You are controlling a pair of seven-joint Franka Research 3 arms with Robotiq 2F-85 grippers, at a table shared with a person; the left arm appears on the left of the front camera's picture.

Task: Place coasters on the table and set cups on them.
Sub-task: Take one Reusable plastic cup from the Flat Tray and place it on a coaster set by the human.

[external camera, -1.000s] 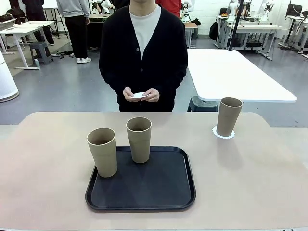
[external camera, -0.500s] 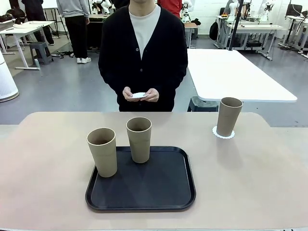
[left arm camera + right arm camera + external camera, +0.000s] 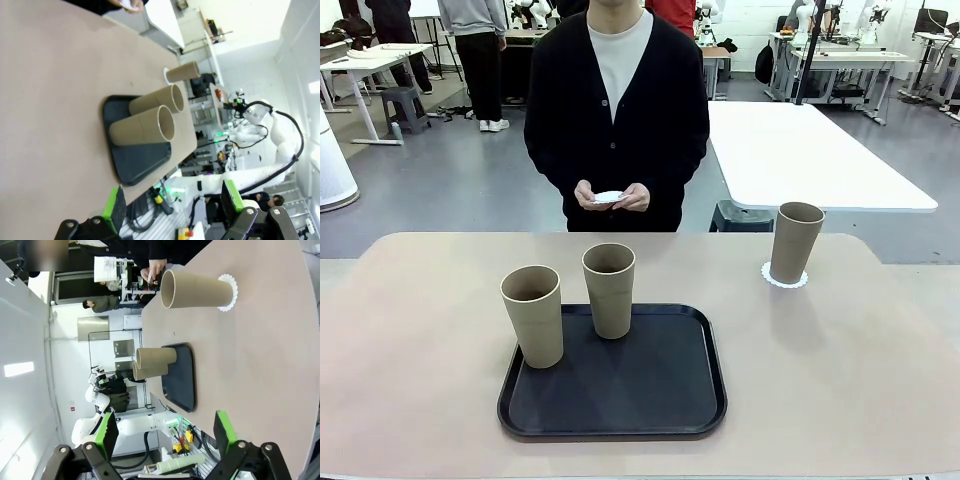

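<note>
Nothing on the table (image 3: 420, 330) has moved over the last second, and the person at the far side holds a white coaster (image 3: 608, 196) between both hands (image 3: 634, 198) at waist height, just as before. Near the robot, a black tray (image 3: 620, 395) carries two cups standing upright: the left cup (image 3: 533, 315) at the tray's left edge and the middle cup (image 3: 609, 290) at its far edge, near each other but apart. The right cup (image 3: 795, 243) stands upright well off to the right on the bare tabletop, seated on a scalloped coaster (image 3: 785, 281) whose rim shows around its base. All three cups have plain tan sides. In its wrist view the left gripper (image 3: 173, 202) has its green-padded fingers spread wide with nothing between them. The right gripper (image 3: 165, 430) is likewise spread wide and empty.
</note>
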